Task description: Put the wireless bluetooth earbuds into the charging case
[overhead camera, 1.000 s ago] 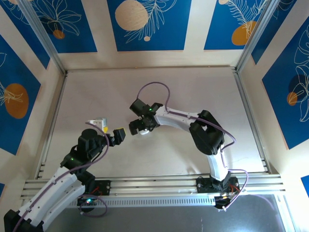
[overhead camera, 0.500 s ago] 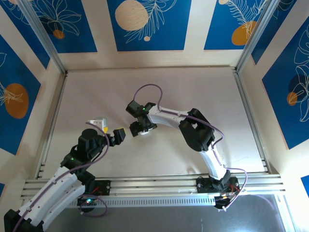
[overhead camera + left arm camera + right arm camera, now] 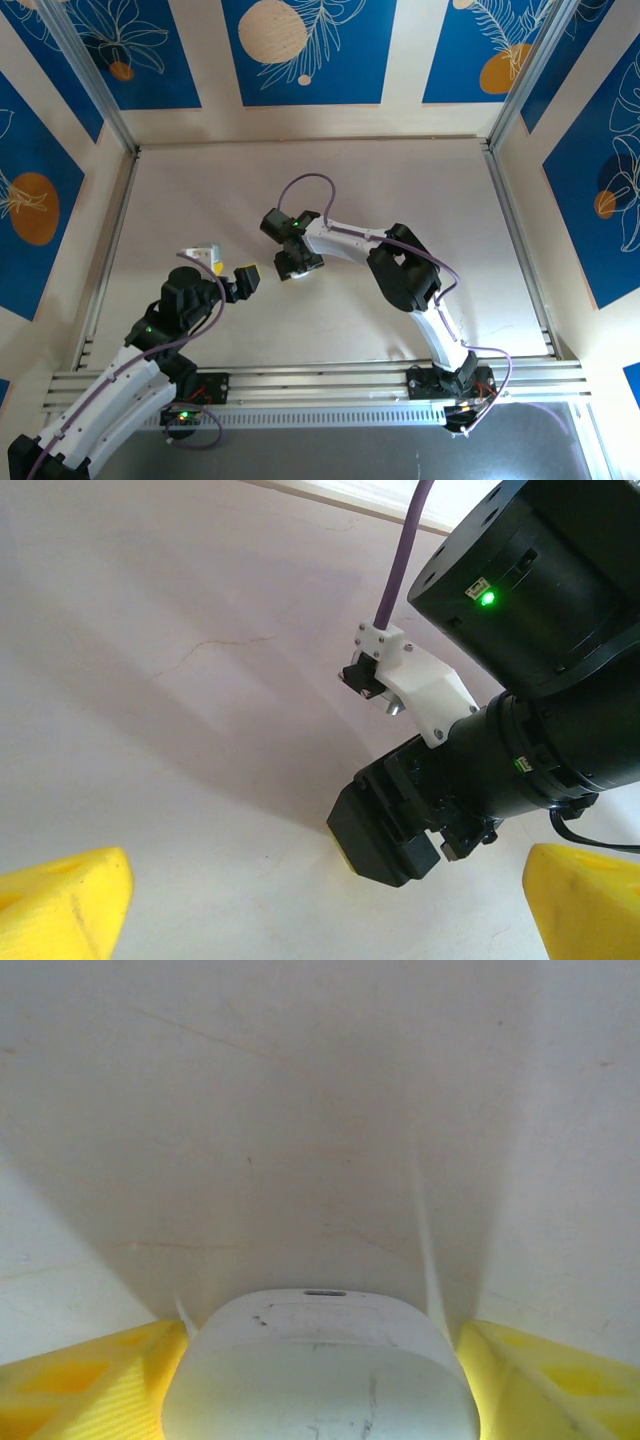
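1. The table point(image 3: 400, 180) is a pale beige sheet, matte, with faint hairline scratches and small specks in both wrist views.
2. Cream walls with blue panels point(image 3: 300, 50) close it in on three sides. The panels are printed with white leaf drawings and orange and tan discs.
3. Aluminium posts point(image 3: 90, 75) run up the back corners. Ribbed aluminium rails point(image 3: 320, 385) cross the near edge, where both arm bases are bolted.
4. The white charging case point(image 3: 320, 1360) lies on the table a little left of centre. It is rounded, its lid down, with a few dark scuffs on top.
5. The right claw point(image 3: 292, 266) stands over the case, its yellow fingers point(image 3: 80, 1385) part-way apart, one on each side. They sit just beside the case's flanks; whether they press it I cannot tell.
6. The left claw point(image 3: 232, 272) hangs well above the table to the left, spread wide and holding nothing, aimed at the right claw.
7. The left wrist view shows a green light point(image 3: 487, 598) and a purple cable point(image 3: 400, 560) on the right wrist.
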{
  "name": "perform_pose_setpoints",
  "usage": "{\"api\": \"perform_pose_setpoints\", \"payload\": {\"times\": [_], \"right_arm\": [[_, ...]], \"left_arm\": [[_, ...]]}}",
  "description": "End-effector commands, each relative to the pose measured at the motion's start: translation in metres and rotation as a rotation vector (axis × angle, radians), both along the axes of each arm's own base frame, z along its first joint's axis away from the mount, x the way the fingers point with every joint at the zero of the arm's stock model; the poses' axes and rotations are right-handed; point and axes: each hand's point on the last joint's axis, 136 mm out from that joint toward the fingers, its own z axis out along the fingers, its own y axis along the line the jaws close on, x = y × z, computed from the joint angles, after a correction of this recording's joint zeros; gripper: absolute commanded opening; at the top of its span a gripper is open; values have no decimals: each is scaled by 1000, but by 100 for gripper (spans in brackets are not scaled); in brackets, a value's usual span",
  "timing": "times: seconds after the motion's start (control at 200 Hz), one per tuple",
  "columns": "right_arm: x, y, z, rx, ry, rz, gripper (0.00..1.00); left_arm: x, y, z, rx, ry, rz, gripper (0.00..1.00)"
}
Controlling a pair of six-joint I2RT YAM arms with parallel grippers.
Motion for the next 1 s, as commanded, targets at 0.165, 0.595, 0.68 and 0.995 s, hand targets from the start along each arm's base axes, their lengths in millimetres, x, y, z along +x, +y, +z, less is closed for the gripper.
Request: {"api": "perform_pose_setpoints", "payload": {"times": [0.165,0.595,0.68,0.995], "right_arm": [[8,-17,5,-14,3,-106,59],[28,-63,5,-78,-22,-229,59],[32,-69,6,-76,-26,-251,59],[36,-87,-2,-91,-18,-294,60]], "left_arm": [[-2,-1,2,10,-22,-17,100],[-2,-2,1,8,-20,-17,100],[-2,-2,0,8,-18,-19,100],[-1,-3,0,7,-17,-23,100]]}}
